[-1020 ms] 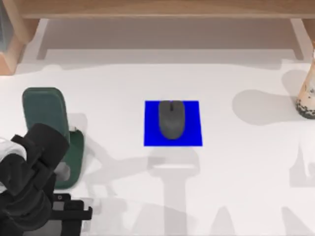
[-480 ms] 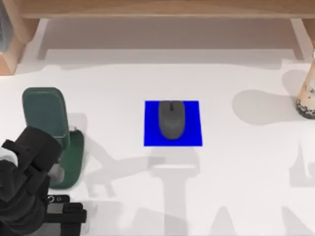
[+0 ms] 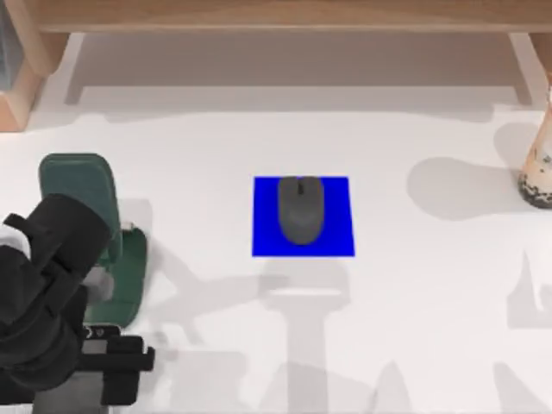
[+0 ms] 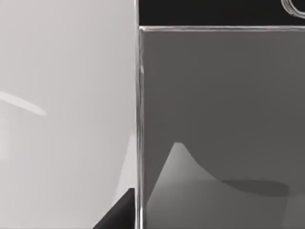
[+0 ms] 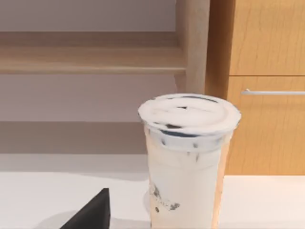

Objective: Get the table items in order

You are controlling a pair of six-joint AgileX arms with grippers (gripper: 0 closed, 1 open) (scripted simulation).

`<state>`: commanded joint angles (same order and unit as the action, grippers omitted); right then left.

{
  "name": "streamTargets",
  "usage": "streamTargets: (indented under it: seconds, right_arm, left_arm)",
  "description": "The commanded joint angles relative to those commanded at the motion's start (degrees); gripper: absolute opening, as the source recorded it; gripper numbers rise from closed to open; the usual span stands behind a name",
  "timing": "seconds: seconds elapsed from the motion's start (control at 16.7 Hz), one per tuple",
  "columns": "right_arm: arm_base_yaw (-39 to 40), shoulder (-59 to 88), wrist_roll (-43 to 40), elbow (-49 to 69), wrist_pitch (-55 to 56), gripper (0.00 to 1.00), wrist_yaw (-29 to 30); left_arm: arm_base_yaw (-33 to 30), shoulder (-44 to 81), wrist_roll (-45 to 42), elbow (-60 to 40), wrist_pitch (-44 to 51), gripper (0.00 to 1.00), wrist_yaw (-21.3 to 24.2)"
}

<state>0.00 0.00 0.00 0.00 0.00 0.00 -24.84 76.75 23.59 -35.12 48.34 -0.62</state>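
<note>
The smartphone (image 4: 219,119), rigid, thin and slick-glassed, lies at the table's (image 3: 414,328) near-left corner under the left gripper (image 3: 95,366); its long silver edges look the safest hold. Whether either gripper's fingers are clenched cannot be told. The mouse (image 3: 300,210) sits centred; the milk-tea cup (image 5: 188,162) stands far right.

Centre: mouse (image 3: 300,210) on blue mat (image 3: 303,216), bare table (image 3: 414,310) around.
Left: green stand (image 3: 95,233) blocks.
Right edge: milk-tea cup (image 3: 538,171).

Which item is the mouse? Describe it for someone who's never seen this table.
Start from the white table and find the bright blue square mat near its middle. The mouse lies on that mat: a small, dark grey, rounded oval, the one thing on blue.
</note>
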Motion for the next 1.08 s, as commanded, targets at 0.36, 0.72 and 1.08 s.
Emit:
streamTargets:
  seconds: [0.36,0.72,1.08]
  right_arm:
    - [0.0,0.0,0.0,0.0,0.0,1.00,0.0]
    - [0.0,0.0,0.0,0.0,0.0,1.00,0.0]
    - [0.0,0.0,0.0,0.0,0.0,1.00,0.0]
  left_arm:
    - [-0.3,-0.2,0.1,-1.0,0.2,0.00,0.4]
    - [-11.8,-9.0,0.8,3.2,-8.3,0.00,0.2]
    - [-21.2,-24.4,-0.6,6.6,-23.5,0.00,-13.2]
